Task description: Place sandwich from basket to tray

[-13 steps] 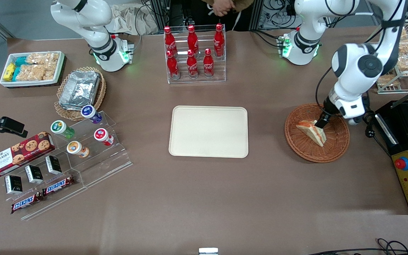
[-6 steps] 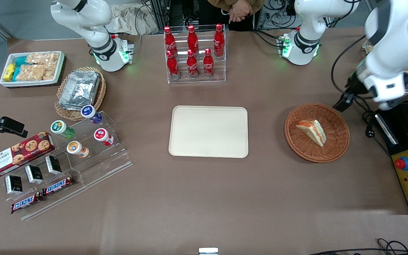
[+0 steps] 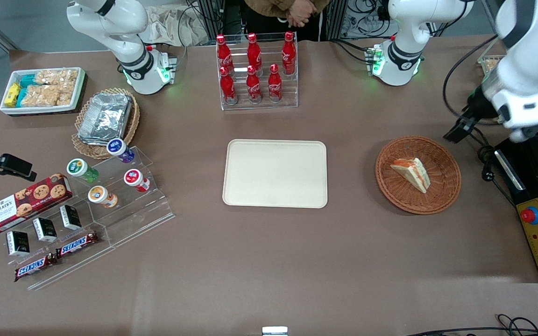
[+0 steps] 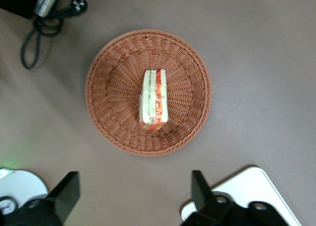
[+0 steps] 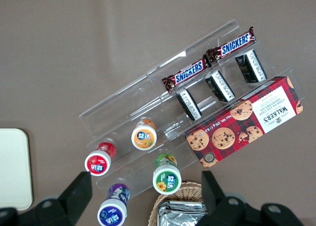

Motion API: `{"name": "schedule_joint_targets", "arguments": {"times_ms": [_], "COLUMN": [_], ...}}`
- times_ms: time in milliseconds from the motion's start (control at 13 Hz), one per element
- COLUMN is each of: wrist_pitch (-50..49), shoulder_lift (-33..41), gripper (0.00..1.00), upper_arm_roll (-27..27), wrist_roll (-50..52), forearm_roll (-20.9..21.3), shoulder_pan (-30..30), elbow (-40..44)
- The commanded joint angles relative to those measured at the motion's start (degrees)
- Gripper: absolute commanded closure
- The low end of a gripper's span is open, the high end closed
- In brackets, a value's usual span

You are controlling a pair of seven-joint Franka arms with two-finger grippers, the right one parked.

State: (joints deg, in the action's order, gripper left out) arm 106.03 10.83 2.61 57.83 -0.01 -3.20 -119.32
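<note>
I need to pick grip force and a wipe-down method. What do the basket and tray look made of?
The basket looks like woven wicker, brown, with a ribbed weave showing. The tray looks like matte cream plastic or fibre, smooth with a low moulded rim; which one is unclear. The sandwich lies in the basket. The pincer hangs open above the basket.

Sandwich (image 3: 412,173) lies in basket (image 3: 417,174), striped cut side showing. Basket sits well apart from tray (image 3: 275,173), which is bare, mid-tabletop. Gripper (image 3: 456,130) hangs above tabletop just outside basket rim, farther from camera than sandwich, touching nothing; fingers a dark wedge. Cola bottle rack (image 3: 256,70) stands farther from camera than tray. Foil trays in tan basket (image 3: 105,122) and snack shelf (image 3: 96,205) toward parked arm's end.
</note>
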Motion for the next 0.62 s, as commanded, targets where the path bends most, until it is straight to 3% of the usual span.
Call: {"name": "schedule_joint_targets", "arguments": {"times_ms": [0,231,538], "wrist_pitch": [12.4,18.8,34.4], "shoulder_lift": [-1.5,-6.3,-9.6], "gripper": [0.00,0.00,0.00], "upper_arm_roll": [-0.1,-0.1,-0.2], "wrist_roll": [3.9,4.4,6.1], "forearm_roll": [-0.9,-1.0,-1.0], "shoulder_pan": [0.3,0.3,0.3], "elbow": [-8.9,-10.9,-20.2]}}
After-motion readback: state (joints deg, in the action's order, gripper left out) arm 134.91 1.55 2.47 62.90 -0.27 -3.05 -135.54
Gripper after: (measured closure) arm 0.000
